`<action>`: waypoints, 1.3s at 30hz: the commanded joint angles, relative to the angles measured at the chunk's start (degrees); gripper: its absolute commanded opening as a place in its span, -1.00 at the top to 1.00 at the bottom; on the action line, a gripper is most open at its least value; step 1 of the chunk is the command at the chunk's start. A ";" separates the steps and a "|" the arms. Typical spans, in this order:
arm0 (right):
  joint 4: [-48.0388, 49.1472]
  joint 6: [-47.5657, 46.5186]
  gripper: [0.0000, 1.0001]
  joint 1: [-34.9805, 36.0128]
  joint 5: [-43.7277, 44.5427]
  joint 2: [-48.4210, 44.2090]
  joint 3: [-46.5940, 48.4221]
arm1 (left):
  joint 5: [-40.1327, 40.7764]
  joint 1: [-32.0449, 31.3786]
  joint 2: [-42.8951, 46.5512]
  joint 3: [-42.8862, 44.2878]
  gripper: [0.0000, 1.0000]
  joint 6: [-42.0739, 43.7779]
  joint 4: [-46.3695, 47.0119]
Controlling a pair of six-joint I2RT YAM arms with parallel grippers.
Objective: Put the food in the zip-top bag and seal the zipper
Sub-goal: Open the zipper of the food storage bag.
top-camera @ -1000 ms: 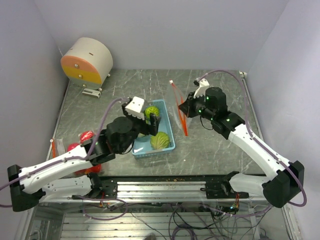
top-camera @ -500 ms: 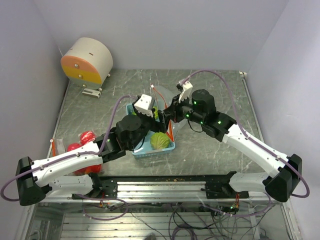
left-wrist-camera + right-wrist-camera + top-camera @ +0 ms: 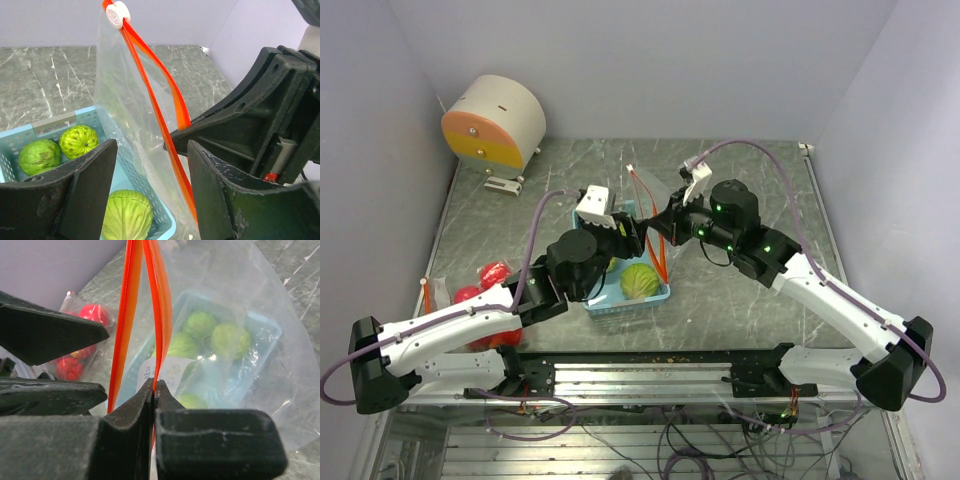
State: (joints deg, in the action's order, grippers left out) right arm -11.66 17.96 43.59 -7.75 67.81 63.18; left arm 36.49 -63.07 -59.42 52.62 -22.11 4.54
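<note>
My right gripper (image 3: 154,385) is shut on one strip of the red-orange zipper (image 3: 161,315), holding the clear zip-top bag (image 3: 655,195) upright over the basket's right edge. The bag's mouth gapes, its other strip (image 3: 125,315) hanging free. My left gripper (image 3: 152,150) is open, with the zipper (image 3: 155,90) and bag film (image 3: 125,100) running between its jaws. Food: three green melon-like fruits (image 3: 78,141) (image 3: 39,156) (image 3: 127,215) lie in the basket. Red fruits (image 3: 492,275) sit at the table's left.
The light blue basket (image 3: 60,120) stands at the centre front, under both grippers. A white slider (image 3: 117,12) caps the top of the zipper. A round white and orange device (image 3: 495,120) stands at the back left. The red fruits lie in clear wrapping near the left edge.
My right arm carried the bag left, from beside the basket to over it. My left gripper barely moved, but its jaws narrowed.
</note>
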 commanded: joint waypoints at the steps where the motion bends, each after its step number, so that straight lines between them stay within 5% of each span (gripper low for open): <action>1: 0.49 -0.80 1.00 1.06 -1.76 -1.36 1.59 | 1.01 0.17 -0.96 -0.62 -0.38 -1.29 2.87; 8: 0.23 -2.22 1.00 3.34 -1.37 -1.56 1.93 | 2.07 0.36 -2.09 0.23 -0.34 -0.93 3.54; 13: -0.23 -2.93 1.00 4.52 0.32 -3.20 1.34 | 5.13 0.56 -3.82 1.20 0.08 -1.82 0.85; 15: -0.67 -3.00 1.00 4.51 1.39 -3.81 1.18 | 5.73 0.70 -3.95 1.02 0.11 -2.51 -0.26; 25: 0.08 -3.28 1.00 4.63 -2.77 -5.91 0.96 | 5.44 2.60 -3.94 -1.56 -0.35 -4.21 1.07; 28: -0.32 -3.20 1.00 4.57 -1.97 -6.13 1.15 | 4.16 2.85 -3.71 -1.92 -0.05 -3.50 1.99; 32: -1.74 -2.27 1.00 4.63 5.64 -6.84 0.92 | 5.69 3.09 -2.92 0.02 0.84 -2.39 -3.13; 39: -7.43 1.17 1.00 4.61 27.88 -7.79 1.87 | 13.20 3.16 2.41 7.60 0.86 1.01 -23.86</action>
State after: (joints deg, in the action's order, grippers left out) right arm -15.20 16.75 48.12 4.34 61.25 63.24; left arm 43.62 -60.40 -61.17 53.93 -23.38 -6.33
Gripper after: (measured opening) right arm 0.006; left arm 0.078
